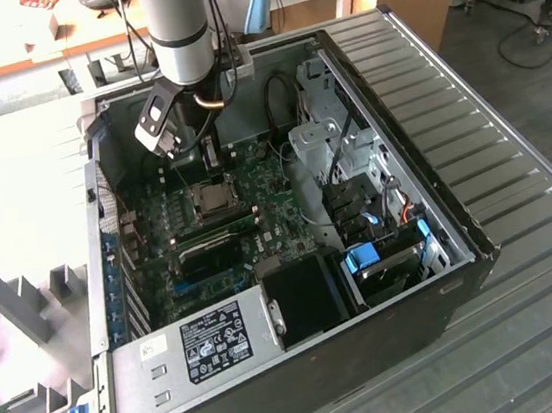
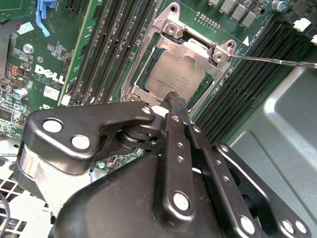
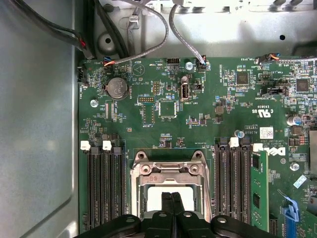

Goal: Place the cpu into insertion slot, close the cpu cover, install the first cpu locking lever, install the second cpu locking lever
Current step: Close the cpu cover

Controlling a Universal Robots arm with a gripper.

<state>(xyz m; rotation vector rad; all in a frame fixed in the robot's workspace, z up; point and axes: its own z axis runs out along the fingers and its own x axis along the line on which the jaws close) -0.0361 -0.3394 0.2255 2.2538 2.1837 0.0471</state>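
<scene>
In the second wrist view the cpu [image 2: 171,74], a silver-tan square, lies flat in the insertion slot [image 2: 144,83]. The grey cpu cover [image 2: 190,45] frames it and seems to lie down over its edges. From the socket's corner a thin lever rod [image 2: 277,61] sticks out sideways, unlatched. My gripper [image 2: 174,97] is shut with nothing in it, its tips just over the cpu's near edge. The first wrist view has the cover [image 3: 166,169], the cpu [image 3: 152,198] and the shut gripper [image 3: 172,197]. In the exterior view the gripper [image 1: 185,157] hangs right above the socket [image 1: 212,196] inside the open case.
Black memory slots [image 3: 104,188] flank the socket on both sides, and a green memory module [image 3: 257,188] stands in one. Cables [image 3: 148,39] hang by the case wall. A power supply [image 1: 208,348], a drive cage [image 1: 361,161] and a blue-tabbed drive [image 1: 363,258] crowd the case.
</scene>
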